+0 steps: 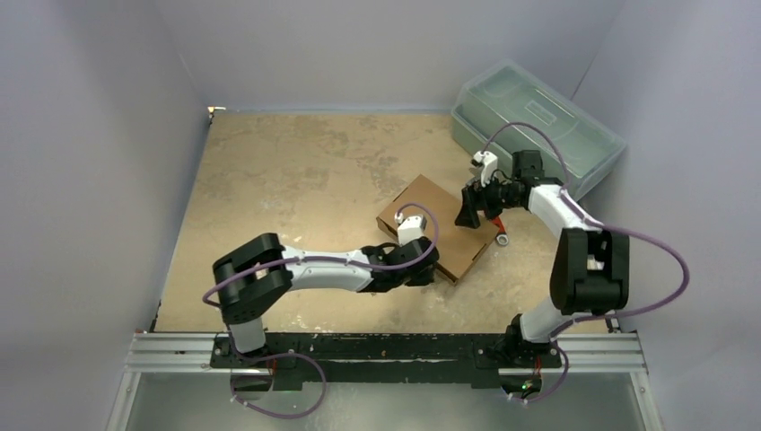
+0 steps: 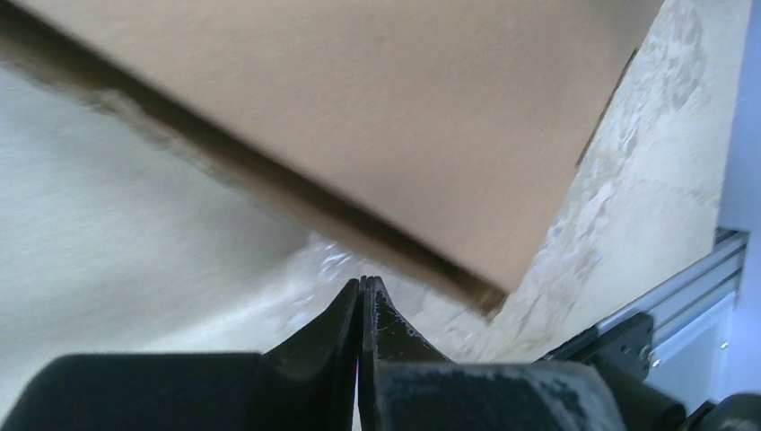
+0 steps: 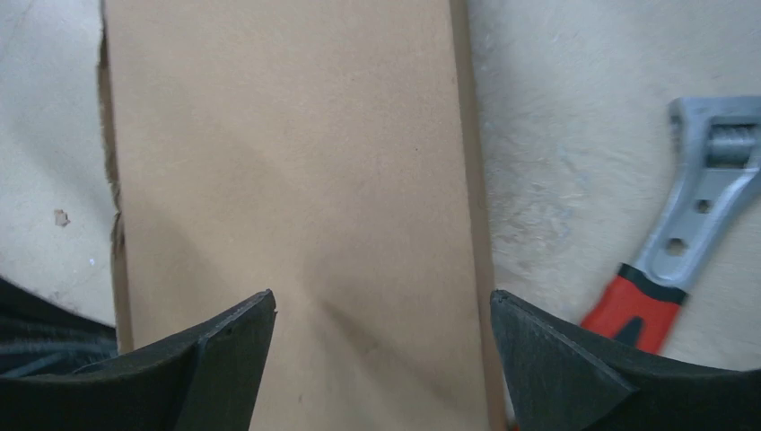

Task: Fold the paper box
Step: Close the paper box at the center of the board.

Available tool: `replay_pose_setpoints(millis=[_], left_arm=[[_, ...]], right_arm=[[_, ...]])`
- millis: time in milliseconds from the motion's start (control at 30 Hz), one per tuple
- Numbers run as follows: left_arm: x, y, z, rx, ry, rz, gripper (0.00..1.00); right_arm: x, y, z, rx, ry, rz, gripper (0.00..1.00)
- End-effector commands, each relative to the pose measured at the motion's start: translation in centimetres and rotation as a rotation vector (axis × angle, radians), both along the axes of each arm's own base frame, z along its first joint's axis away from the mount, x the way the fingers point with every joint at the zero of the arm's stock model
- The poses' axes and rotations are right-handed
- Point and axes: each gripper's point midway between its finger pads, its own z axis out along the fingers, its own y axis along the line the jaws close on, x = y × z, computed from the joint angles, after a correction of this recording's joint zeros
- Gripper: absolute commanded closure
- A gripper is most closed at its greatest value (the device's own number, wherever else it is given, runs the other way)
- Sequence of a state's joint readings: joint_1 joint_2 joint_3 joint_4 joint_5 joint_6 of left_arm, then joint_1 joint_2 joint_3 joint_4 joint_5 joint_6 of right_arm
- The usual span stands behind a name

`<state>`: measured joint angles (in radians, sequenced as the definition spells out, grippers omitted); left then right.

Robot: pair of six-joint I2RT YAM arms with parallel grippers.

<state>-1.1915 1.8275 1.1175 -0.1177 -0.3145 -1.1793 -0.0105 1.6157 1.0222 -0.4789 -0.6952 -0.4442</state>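
two sets of jaws flank the paper box [image 1: 440, 229] on the tabletop [image 1: 296, 171], its long axis running far-left to near-right. my right jaws hang released over its far-right edge. my left jaws, clenched empty, sit just beside its near-left edge.

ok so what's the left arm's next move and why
Probably open the shut left gripper and draw it back from the paper box's near edge: its tips sit just short of it, while the open right gripper hovers over the cardboard.
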Motion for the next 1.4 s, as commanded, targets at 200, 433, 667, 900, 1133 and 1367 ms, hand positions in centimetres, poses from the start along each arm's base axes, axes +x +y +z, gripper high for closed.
replay_pose_setpoints(millis=[200,433,667,900,1133,1367], left_arm=[[-1.8,6.9,5.0,-0.067,-0.292,-0.254,0.57],[7.4,14.9,11.6,-0.154,-0.484,-0.047,0.27],[16.5,17.4,11.9,-0.041,-0.570,-0.009,0.13],[18.9,12.3,8.2,-0.098,-0.546,-0.239,0.15],[20.0,12.8,4.5,-0.025,-0.421,-0.184,0.29],[15.5,20.7,9.7,-0.029,-0.526,0.122,0.42]], right_arm=[[-5.1,-0.2,9.8,-0.065,-0.486,0.262,0.01],[-15.6,4.9,8.9,0.028,-0.574,0.740,0.33],[-18.5,7.3,5.6,-0.018,-0.507,0.925,0.78],[-14.1,4.1,6.3,-0.191,-0.420,0.643,0.79],[-6.4,-4.0,8.1,-0.253,-0.406,0.120,0.62],[-1.0,-10.8,8.7,-0.476,-0.525,-0.254,0.48]])
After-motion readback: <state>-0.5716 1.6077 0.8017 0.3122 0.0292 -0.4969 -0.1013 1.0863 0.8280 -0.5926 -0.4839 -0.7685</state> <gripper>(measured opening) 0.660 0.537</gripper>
